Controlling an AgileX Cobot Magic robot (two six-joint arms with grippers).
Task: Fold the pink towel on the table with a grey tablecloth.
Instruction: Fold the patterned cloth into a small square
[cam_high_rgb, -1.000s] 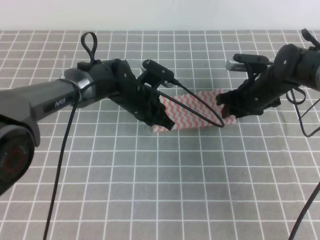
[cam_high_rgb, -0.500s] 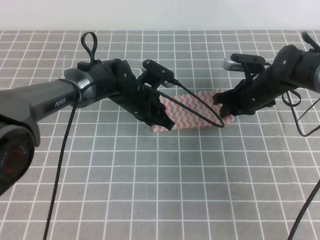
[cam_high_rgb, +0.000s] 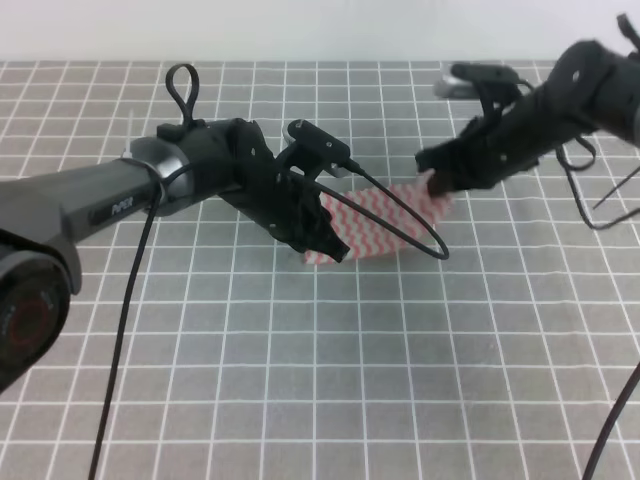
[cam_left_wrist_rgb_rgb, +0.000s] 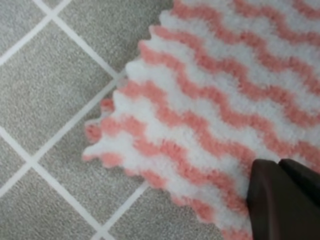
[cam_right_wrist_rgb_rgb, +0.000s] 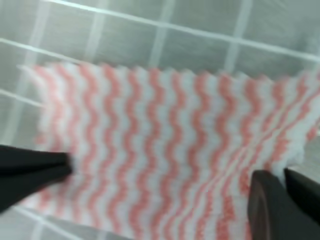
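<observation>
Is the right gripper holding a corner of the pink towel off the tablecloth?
Yes: the right gripper pinches the pink towel, lifting that corner above the grey tablecloth.

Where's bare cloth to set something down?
Free: grey gridded tablecloth in front of the pink zigzag-striped towel, and the strip behind it. Crowded: the middle, where left gripper and right gripper grip the towel.

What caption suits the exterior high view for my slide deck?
Both grippers pinch the pink towel; right gripper lifts its corner off the grey tablecloth.
</observation>
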